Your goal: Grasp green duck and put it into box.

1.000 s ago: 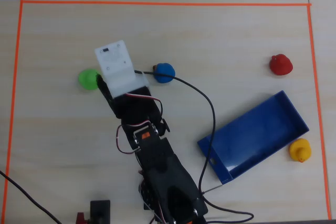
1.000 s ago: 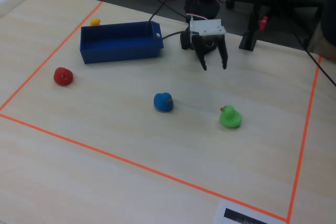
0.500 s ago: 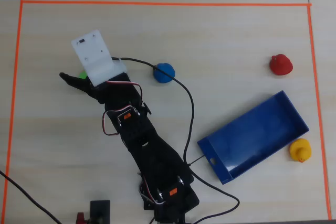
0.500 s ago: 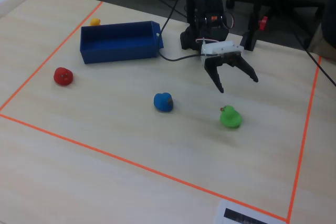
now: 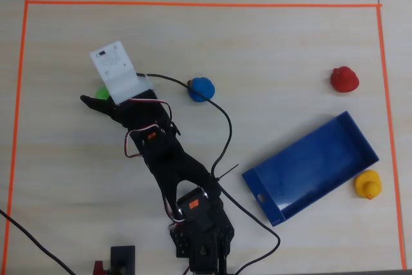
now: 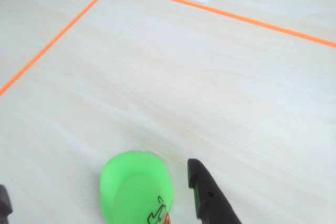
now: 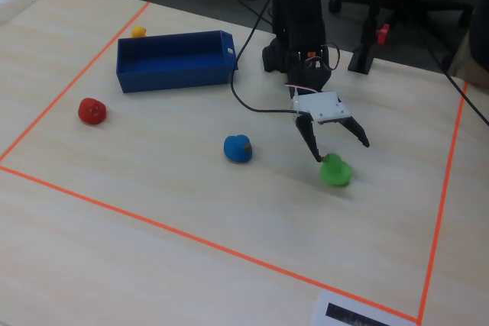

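The green duck [image 6: 135, 188] sits on the table between my open fingers in the wrist view, closer to the right finger [image 6: 209, 198]; the left finger [image 6: 4, 203] stands well clear of it. My gripper [image 7: 342, 152] is open and hangs just above the green duck [image 7: 335, 170] in the fixed view. In the overhead view the green duck [image 5: 101, 93] is mostly hidden under the white wrist mount, beside my gripper [image 5: 94, 94]. The dark blue box [image 5: 309, 167] lies empty at the right.
A blue duck [image 5: 201, 89] sits right of the gripper, next to the arm's cable. A red duck [image 5: 344, 79] is at the far right and a yellow duck [image 5: 368, 185] just outside the box. Orange tape [image 5: 193, 4] bounds the work area.
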You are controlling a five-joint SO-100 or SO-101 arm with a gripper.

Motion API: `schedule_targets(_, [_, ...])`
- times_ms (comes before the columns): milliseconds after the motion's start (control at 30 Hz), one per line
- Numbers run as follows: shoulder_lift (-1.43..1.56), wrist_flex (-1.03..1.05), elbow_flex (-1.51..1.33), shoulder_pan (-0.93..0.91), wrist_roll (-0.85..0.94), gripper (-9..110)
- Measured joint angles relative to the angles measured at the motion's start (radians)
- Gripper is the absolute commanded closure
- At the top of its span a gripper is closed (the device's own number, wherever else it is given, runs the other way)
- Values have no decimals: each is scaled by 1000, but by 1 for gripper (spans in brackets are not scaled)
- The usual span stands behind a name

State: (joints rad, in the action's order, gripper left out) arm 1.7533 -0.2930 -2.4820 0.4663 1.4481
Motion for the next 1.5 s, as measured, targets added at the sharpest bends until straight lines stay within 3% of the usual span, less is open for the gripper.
schedule_targets(667, [-155, -54, -52, 0, 0, 57])
schedule_targets(1000, [-275, -46, 61, 8, -3, 57])
schedule_targets(1500, [-325, 43, 124, -23, 48, 70])
